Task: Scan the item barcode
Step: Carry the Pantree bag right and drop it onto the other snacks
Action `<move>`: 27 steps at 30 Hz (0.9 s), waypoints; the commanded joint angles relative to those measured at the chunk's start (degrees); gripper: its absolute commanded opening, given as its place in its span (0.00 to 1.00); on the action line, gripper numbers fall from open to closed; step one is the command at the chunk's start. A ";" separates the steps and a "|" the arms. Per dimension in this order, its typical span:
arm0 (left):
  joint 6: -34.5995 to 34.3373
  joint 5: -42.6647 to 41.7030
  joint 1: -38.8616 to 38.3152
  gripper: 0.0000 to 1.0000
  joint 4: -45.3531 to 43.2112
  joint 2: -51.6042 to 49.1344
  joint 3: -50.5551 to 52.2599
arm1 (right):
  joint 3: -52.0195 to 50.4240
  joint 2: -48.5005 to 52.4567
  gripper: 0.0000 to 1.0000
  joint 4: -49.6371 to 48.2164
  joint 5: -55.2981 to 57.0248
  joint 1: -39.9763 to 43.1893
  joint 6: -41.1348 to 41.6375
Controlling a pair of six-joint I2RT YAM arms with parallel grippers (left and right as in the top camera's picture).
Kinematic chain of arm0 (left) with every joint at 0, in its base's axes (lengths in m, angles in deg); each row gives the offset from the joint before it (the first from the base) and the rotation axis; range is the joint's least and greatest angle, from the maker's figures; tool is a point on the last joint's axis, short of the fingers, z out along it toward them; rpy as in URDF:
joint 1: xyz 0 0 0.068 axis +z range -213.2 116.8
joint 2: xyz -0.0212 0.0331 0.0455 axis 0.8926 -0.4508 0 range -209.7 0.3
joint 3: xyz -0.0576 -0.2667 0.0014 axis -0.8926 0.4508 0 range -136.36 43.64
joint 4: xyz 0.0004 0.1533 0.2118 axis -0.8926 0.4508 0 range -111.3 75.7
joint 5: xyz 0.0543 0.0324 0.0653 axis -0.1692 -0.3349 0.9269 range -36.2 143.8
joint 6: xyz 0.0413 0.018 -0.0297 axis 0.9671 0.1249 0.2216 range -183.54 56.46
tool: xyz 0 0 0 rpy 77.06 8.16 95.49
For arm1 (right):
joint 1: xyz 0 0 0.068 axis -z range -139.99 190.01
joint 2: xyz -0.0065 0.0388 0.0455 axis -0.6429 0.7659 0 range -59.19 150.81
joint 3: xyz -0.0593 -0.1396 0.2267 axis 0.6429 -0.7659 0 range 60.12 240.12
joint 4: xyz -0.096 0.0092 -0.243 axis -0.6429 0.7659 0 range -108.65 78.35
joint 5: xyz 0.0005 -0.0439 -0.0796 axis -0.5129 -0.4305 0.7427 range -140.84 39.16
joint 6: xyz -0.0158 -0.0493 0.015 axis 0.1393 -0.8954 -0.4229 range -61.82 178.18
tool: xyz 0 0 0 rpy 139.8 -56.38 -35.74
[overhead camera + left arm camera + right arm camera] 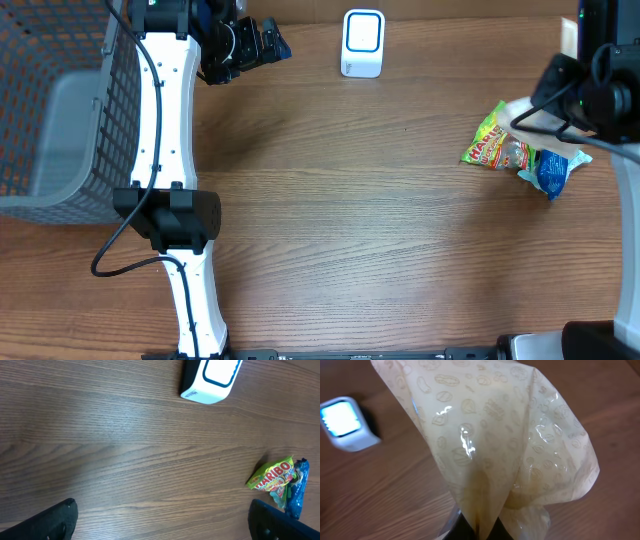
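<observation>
Item: a pale printed film bag (510, 460), crinkled and glossy – raised off the table (350, 220) at its right side, above the spot where the Haribo bag (497, 147) and a blue packet (553, 172) lie touching each other.
Right gripper (479, 530): clamped tight on one gathered end of the film bag, which hangs down below the jaws.
Left gripper (162, 525): spread wide, nothing between its fingers, hovering over bare wood at the far left near the wire basket (60, 100).
Scanner (362, 43): a white unit with a lit window, standing at the far edge of the table, well apart from the held bag.
Barcode: not visible on the face turned to the wrist camera; which side carries it cannot be told.
Handling, judged: light, limp and slippery – the film folds under its own weight and throws glare, so a code could crease or wash out.
Hold, judged: a pinch at a bunched end or seam suits it, leaving the flat panel free to face the scanner window.
Risk, judged: slip from the pinch, or a wrinkled code that fails to read.
</observation>
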 commanded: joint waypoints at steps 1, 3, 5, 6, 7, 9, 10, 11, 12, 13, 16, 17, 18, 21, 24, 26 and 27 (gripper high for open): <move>0.09 0.39 -0.39 1.00 -0.11 0.87 -1.11 | -6.47 0.66 0.04 -2.27 3.74 3.32 0.28; 0.09 0.39 -0.39 1.00 -0.11 0.87 -1.11 | -12.04 0.72 0.04 -6.21 3.63 5.11 -0.79; 0.09 0.39 -0.39 1.00 -0.11 0.87 -1.11 | -17.53 0.72 0.04 -11.52 3.02 6.23 -2.97; 0.09 0.39 -0.39 1.00 -0.11 0.87 -1.11 | -20.61 0.72 0.04 -14.95 2.47 6.69 -4.17; 0.09 0.39 -0.39 1.00 -0.11 0.87 -1.11 | -23.06 0.74 0.04 -17.73 2.29 6.95 -4.48; 0.09 0.39 -0.39 1.00 -0.11 0.87 -1.11 | -27.52 0.74 0.04 -22.93 2.56 7.15 -4.48; 0.09 0.39 -0.39 1.00 -0.11 0.87 -1.11 | -29.18 0.74 0.04 -24.98 2.73 7.15 -4.48; 0.09 0.39 -0.39 1.00 -0.11 0.87 -1.11 | -30.75 0.74 0.04 -27.04 2.71 7.15 -4.46; 0.09 0.39 -0.39 1.00 -0.11 0.87 -1.11 | -31.82 0.74 0.04 -28.41 2.67 7.15 -4.46; 0.09 0.39 -0.39 1.00 -0.11 0.87 -1.11 | -32.52 0.74 0.05 -29.24 2.64 7.15 -4.44; 0.09 0.39 -0.39 1.00 -0.11 0.87 -1.11 | -32.79 0.81 0.22 -29.46 2.62 7.15 -4.44; 0.09 0.39 -0.39 1.00 -0.11 0.87 -1.11 | -32.79 0.81 0.27 -29.46 2.78 7.15 -4.44; 0.09 0.39 -0.39 1.00 -0.11 0.87 -1.11 | -32.76 0.81 0.34 -29.46 2.75 7.15 -4.44; 0.09 0.39 -0.39 1.00 -0.11 0.87 -1.11 | -32.76 0.81 0.49 -29.22 2.71 7.15 -3.91; 0.09 0.39 -0.39 1.00 -0.11 0.87 -1.11 | -32.37 0.81 0.69 -29.00 1.31 7.15 -3.78; 0.09 0.39 -0.39 1.00 -0.11 0.87 -1.11 | -31.21 0.63 0.71 -28.02 -0.61 7.15 -3.78; 0.09 0.39 -0.39 1.00 -0.11 0.87 -1.11 | -30.34 0.48 0.71 -27.28 -1.66 7.15 -3.78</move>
